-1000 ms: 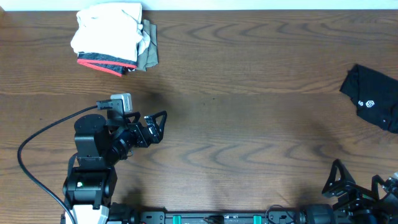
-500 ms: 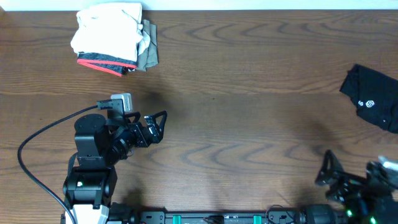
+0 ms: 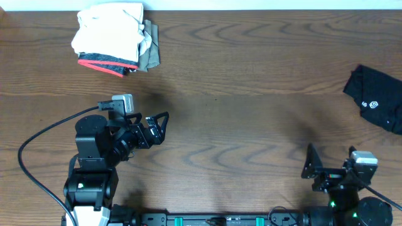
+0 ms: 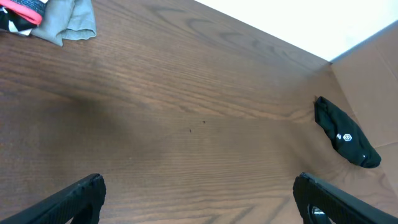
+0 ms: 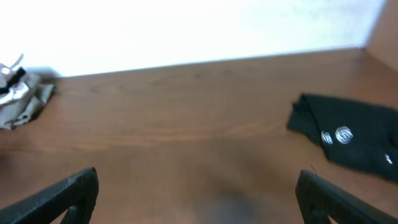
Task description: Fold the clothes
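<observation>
A black garment with small white logos (image 3: 379, 104) lies crumpled at the table's right edge; it also shows in the left wrist view (image 4: 345, 134) and the right wrist view (image 5: 348, 134). A white garment (image 3: 108, 31) lies bundled on top of a pile at the far left. My left gripper (image 3: 160, 125) is open and empty over bare wood at mid-left, its jaws wide apart in its wrist view (image 4: 199, 205). My right gripper (image 3: 312, 168) is open and empty near the front right edge, well short of the black garment (image 5: 199, 199).
Under the white garment the pile holds a dark piece with red trim (image 3: 103, 64) and an olive-grey piece (image 3: 151, 50), also seen in the wrist views (image 4: 68, 18) (image 5: 22, 96). The left arm's black cable (image 3: 38, 141) loops over the front left.
My right gripper has come down from the front right corner and moved left, further onto the table. The left arm and the garments have not moved.
</observation>
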Robot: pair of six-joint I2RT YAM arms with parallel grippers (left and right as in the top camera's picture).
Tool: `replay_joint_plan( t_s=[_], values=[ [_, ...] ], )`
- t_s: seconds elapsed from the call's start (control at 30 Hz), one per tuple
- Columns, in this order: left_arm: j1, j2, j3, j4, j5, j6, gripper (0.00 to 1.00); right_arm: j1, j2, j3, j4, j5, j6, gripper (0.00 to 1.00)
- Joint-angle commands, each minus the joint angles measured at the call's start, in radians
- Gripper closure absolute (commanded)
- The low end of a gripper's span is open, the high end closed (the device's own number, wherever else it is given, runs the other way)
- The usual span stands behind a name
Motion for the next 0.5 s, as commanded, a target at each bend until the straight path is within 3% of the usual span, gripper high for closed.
replay_joint_plan(
  t_s=[0.0,0.13,0.47],
  values=[
    [0.000,-0.001,0.004,0.002,0.016,-0.001,0.02,-0.005,-0.006,-0.055,0.083,-0.094,-0.124,0.01],
    [0.000,-0.001,0.004,0.002,0.016,-0.001,0.02,-0.005,-0.006,-0.137,0.214,-0.158,-0.229,0.01],
    [0.000,-0.001,0.004,0.002,0.016,-0.001,0.02,-0.005,-0.007,-0.352,0.618,-0.201,-0.230,0.01]
  ],
)
